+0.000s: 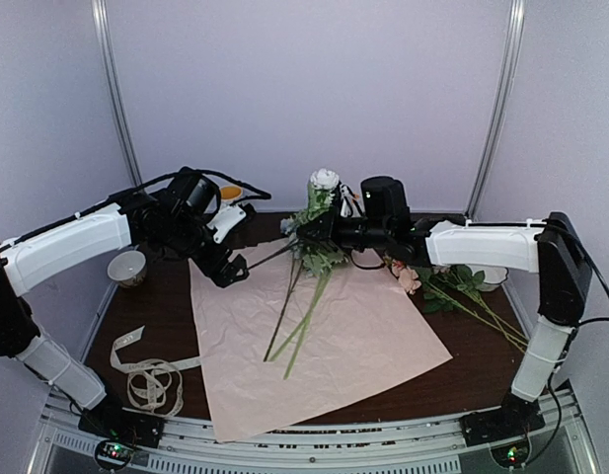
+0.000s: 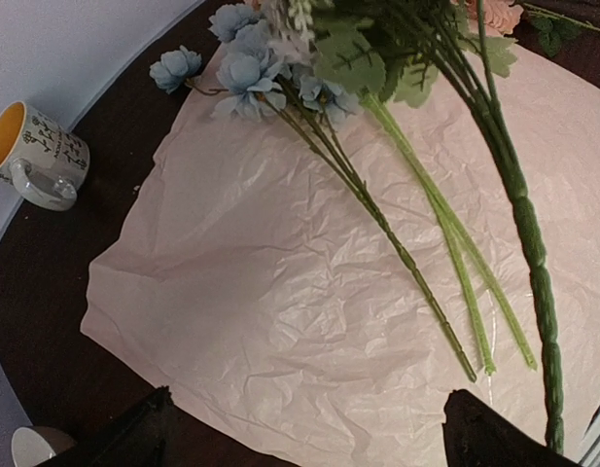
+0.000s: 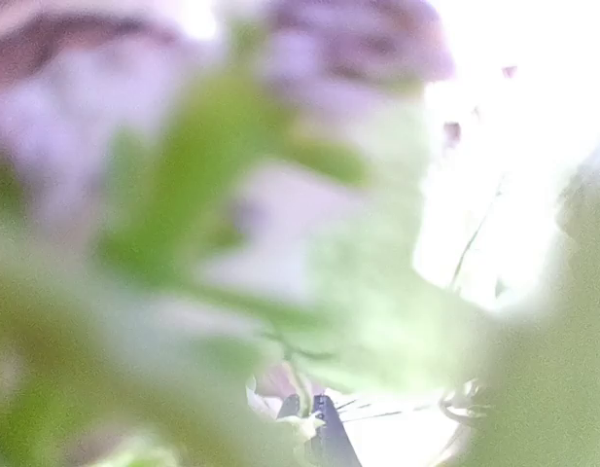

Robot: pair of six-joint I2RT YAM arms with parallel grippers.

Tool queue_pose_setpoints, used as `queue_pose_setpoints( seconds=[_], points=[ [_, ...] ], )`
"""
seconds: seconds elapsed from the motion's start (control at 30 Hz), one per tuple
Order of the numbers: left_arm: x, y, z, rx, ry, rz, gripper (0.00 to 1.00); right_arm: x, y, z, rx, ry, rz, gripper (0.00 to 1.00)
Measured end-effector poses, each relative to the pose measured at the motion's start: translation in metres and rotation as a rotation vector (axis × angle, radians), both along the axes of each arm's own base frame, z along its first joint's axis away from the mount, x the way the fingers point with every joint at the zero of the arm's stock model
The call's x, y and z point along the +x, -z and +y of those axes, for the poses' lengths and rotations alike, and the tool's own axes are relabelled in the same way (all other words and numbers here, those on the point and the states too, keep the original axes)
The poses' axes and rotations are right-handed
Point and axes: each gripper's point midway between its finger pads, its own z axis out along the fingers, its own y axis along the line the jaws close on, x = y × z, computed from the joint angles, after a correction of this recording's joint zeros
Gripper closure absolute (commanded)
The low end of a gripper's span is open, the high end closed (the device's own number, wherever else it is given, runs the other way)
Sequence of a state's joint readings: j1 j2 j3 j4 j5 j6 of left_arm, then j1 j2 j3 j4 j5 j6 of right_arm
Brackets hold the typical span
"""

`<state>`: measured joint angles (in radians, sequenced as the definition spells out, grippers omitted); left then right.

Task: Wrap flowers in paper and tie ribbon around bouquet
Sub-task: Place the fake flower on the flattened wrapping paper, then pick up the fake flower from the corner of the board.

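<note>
Here the left gripper (image 1: 228,269) gapes wide with the paper (image 1: 363,346) beneath it; the right gripper (image 1: 306,229), closed, seemingly pinches the flowers (image 1: 319,259).

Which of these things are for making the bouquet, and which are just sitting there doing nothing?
For the bouquet job: flowers, pink paper, ribbon.

Just lying about: mug with the yellow inside, small white bowl.
</note>
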<state>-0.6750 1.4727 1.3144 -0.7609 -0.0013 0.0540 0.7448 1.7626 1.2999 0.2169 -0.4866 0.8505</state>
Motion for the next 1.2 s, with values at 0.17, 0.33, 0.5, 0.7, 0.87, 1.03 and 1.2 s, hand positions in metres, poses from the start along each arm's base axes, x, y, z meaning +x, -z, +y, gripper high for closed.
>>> queue_pose_setpoints(
  seconds=[0.17,0.33,0.5,0.7,0.87,1.03,1.2],
  points=[
    [0.0,0.0,0.0,0.002,-0.001,-0.001,0.02,0.0,0.057,0.001,-0.135,-0.008,0.162,1.0],
    [0.0,0.0,0.0,0.002,-0.002,-0.001,0.02,0.004,0.074,-0.01,-0.374,-0.048,0.132,1.0],
    [0.0,0.0,0.0,0.002,-0.001,-0.001,0.02,0.002,0.089,-0.026,-0.432,-0.046,0.157,0.81],
    [0.0,0.002,0.0,0.005,-0.001,0.003,0.02,0.001,0.102,-0.042,-0.586,-0.078,0.145,0.46],
    [0.001,0.003,0.0,0.007,-0.001,0.004,0.02,0.016,0.052,-0.089,-0.887,-0.041,-0.085,0.4],
    [0.0,0.003,0.0,0.009,-0.001,0.006,0.02,0.005,0.045,-0.225,-1.225,0.032,-0.11,0.43],
    [0.0,0.004,0.001,0.01,-0.001,0.008,0.02,-0.006,0.105,-0.362,-1.437,0.126,0.189,0.5]
  ],
)
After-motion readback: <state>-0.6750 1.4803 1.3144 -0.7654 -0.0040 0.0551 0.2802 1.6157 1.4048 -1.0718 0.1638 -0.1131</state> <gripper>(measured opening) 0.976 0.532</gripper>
